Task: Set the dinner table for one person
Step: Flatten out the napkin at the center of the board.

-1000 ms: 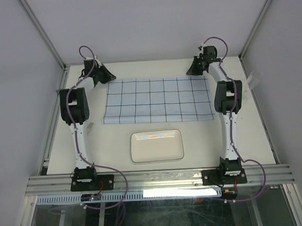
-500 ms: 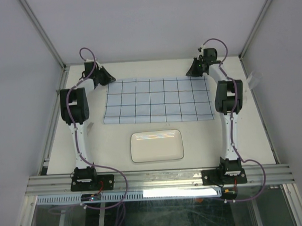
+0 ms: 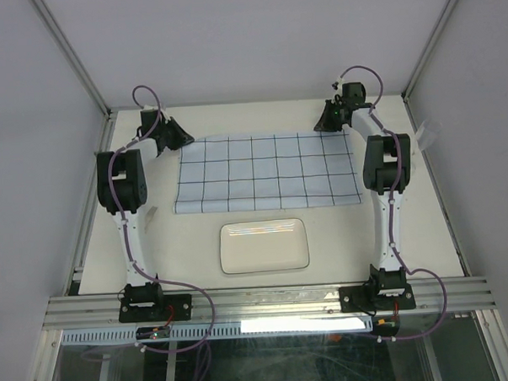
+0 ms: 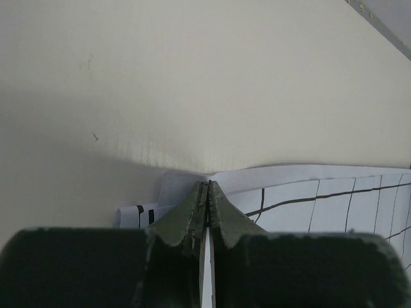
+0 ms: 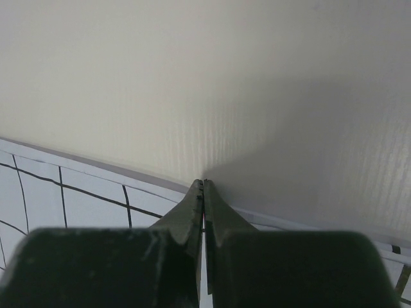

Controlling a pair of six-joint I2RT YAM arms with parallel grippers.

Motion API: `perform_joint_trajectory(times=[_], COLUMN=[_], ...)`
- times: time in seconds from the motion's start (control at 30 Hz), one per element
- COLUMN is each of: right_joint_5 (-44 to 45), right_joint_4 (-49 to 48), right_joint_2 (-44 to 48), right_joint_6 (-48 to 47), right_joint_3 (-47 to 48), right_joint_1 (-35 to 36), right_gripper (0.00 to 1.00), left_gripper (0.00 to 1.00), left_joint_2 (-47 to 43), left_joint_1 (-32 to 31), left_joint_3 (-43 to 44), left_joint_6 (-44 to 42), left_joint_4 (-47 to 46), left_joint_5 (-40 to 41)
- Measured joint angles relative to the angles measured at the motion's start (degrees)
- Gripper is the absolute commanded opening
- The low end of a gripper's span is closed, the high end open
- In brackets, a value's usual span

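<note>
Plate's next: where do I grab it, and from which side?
Probably pinch the plate by the rim of its right short end, coming from the right: it lies flat, long sides left to right, so only the rim offers an edge.

- The right tool (image 5: 203, 184), jaws pressed together, pinches the edge of the cloth (image 5: 77, 202).
- The grid-lined cloth lies flat on the cream surface (image 5: 192, 77).
</note>
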State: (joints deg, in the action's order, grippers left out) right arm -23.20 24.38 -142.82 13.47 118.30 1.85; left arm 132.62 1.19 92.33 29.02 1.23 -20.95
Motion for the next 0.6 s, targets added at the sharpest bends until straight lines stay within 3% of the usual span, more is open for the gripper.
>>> perform_joint_trajectory(times=[0.33,0.6], right_joint_5=[1.5,1.9], right_joint_4=[1.7,2.4], right_joint_2=[0.6,0.7], right_joint_6=[-1.7,-2.1], right_joint_3=[-0.1,0.2], right_joint_1=[0.0,0.0], right_gripper=[0.0,0.0], left_gripper=[0.06,0.12], left_joint_2=[-0.3,-0.3], left_joint_1=[0.0,-0.4], left_joint_3=[0.5,6.3], left_joint_6=[0.0,0.0], left_joint_4=[1.0,6.6], left_joint_5=[0.1,1.2])
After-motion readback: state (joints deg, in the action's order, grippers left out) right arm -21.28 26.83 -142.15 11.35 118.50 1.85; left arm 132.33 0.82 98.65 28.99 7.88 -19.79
